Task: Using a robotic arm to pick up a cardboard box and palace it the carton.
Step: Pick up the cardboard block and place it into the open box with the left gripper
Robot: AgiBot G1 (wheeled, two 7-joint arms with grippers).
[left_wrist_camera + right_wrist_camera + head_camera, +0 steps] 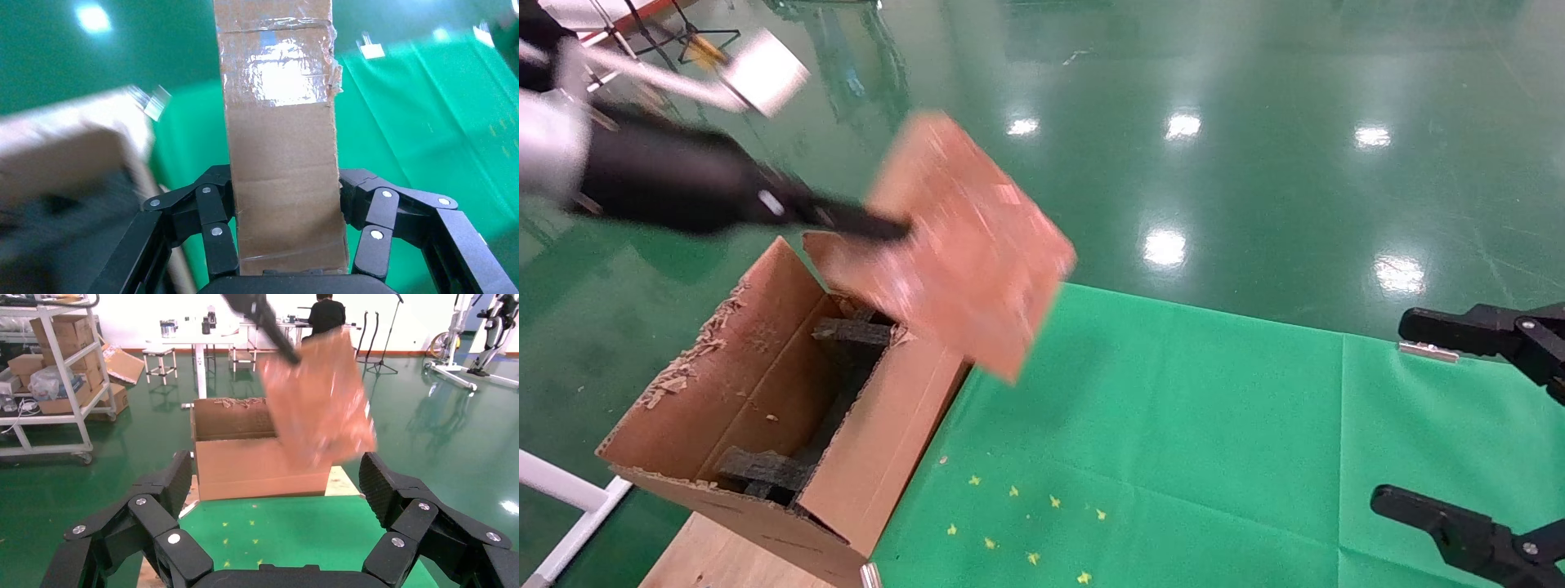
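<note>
Carton: open-topped, standing at the green cloth's edge, dark foam blocks inside; the head and left wrist views show this interior. Cardboard box: tilted in the air above the carton's far end. Left gripper: clamped on the box's end, fingers pressing both faces; the left wrist view alone shows glossy tape. Right gripper: spread wide, holding nothing, over the cloth.
</note>
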